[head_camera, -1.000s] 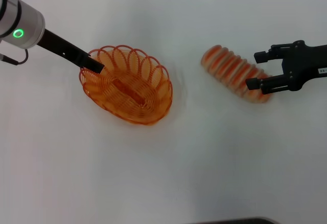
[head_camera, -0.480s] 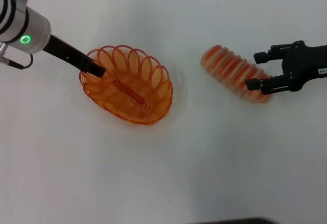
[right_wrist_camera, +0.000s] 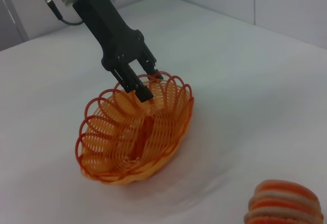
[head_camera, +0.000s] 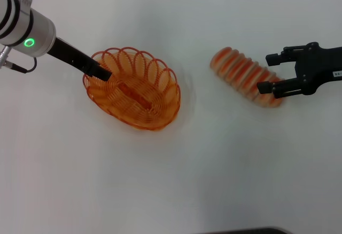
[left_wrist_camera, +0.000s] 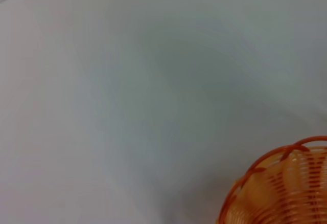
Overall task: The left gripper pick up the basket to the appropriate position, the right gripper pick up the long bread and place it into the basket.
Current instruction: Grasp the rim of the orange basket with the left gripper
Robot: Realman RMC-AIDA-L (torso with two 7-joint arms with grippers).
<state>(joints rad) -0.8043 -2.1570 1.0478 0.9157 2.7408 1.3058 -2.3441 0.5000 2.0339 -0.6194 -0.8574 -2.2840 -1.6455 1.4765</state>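
The orange wire basket (head_camera: 136,91) sits on the white table, left of centre, with nothing in it. My left gripper (head_camera: 103,75) reaches in from the upper left to the basket's left rim. In the right wrist view its fingers (right_wrist_camera: 140,88) stand slightly parted, open, one inside and one outside the looped rim of the basket (right_wrist_camera: 127,142). The left wrist view catches only a piece of the basket (left_wrist_camera: 276,188). The long bread (head_camera: 243,75) lies slantwise on the right. My right gripper (head_camera: 269,73) is open and hovers above its right end. One end of the bread (right_wrist_camera: 283,203) shows in the right wrist view.
White table (head_camera: 176,180) all around, with nothing else lying on it. A dark edge (head_camera: 246,231) shows at the table's near side.
The left arm has shifted slightly right and down, bringing its fingers a little further onto the basket's rim. The basket, the bread and the right gripper have not moved.
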